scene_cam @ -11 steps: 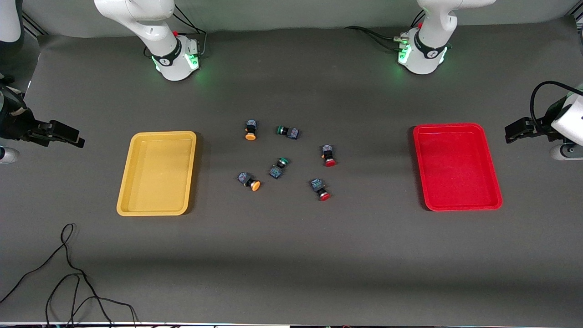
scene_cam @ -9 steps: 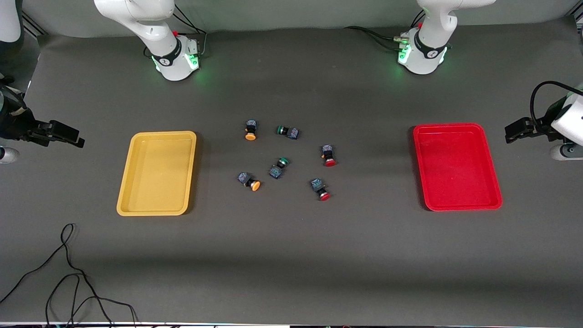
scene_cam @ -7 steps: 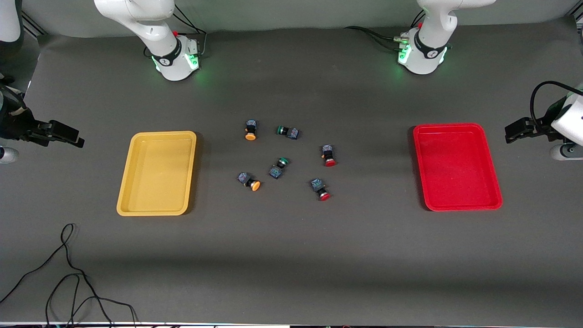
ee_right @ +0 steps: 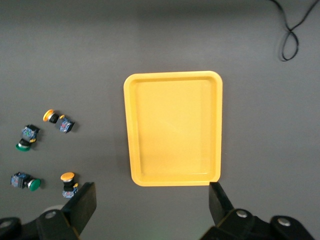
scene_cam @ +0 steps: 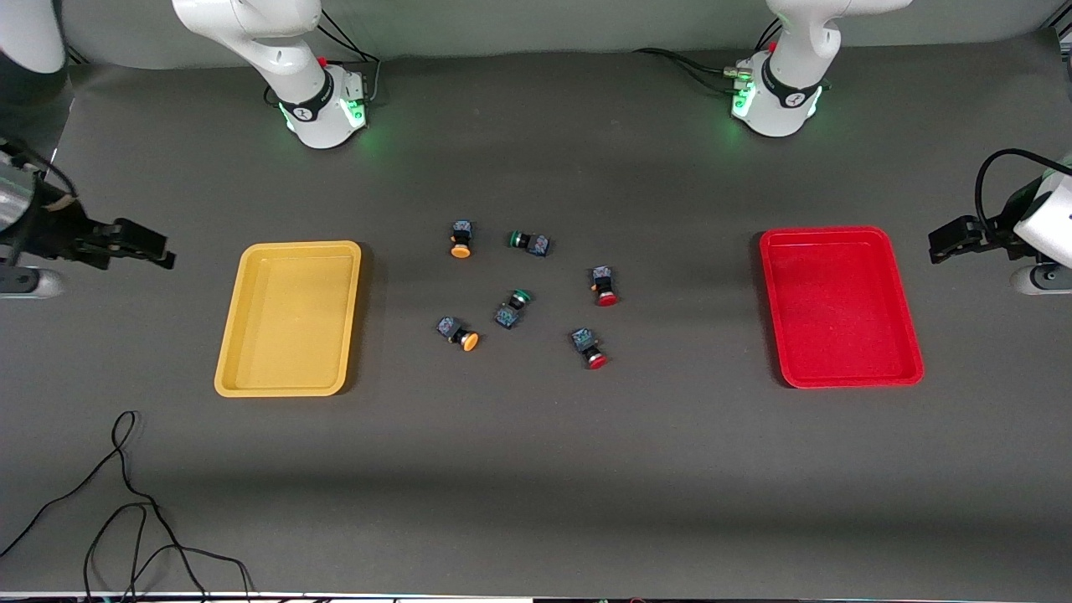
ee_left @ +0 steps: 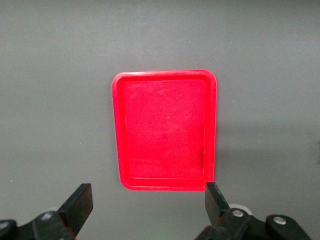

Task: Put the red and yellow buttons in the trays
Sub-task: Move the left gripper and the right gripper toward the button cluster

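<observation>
Two yellow-capped buttons (scene_cam: pixel 461 239) (scene_cam: pixel 460 333) and two red-capped buttons (scene_cam: pixel 604 286) (scene_cam: pixel 589 348) lie loose on the table between the trays. The yellow tray (scene_cam: pixel 289 318) is toward the right arm's end and the red tray (scene_cam: pixel 837 306) toward the left arm's end; both hold nothing. My right gripper (scene_cam: pixel 163 255) is open, over the table beside the yellow tray (ee_right: pixel 172 127). Its wrist view shows both yellow buttons (ee_right: pixel 50 116) (ee_right: pixel 68 177) and the open gripper (ee_right: pixel 151 192). My left gripper (scene_cam: pixel 938 247) (ee_left: pixel 148 192) is open, beside the red tray (ee_left: pixel 165 130).
Two green-capped buttons (scene_cam: pixel 529 242) (scene_cam: pixel 511 308) lie among the red and yellow ones. A black cable (scene_cam: pixel 126 502) loops on the table near the front camera at the right arm's end. Both arm bases (scene_cam: pixel 322 109) (scene_cam: pixel 779 100) stand along the table's back edge.
My right gripper has moved a little toward the yellow tray. The left arm, the buttons and the trays have not moved.
</observation>
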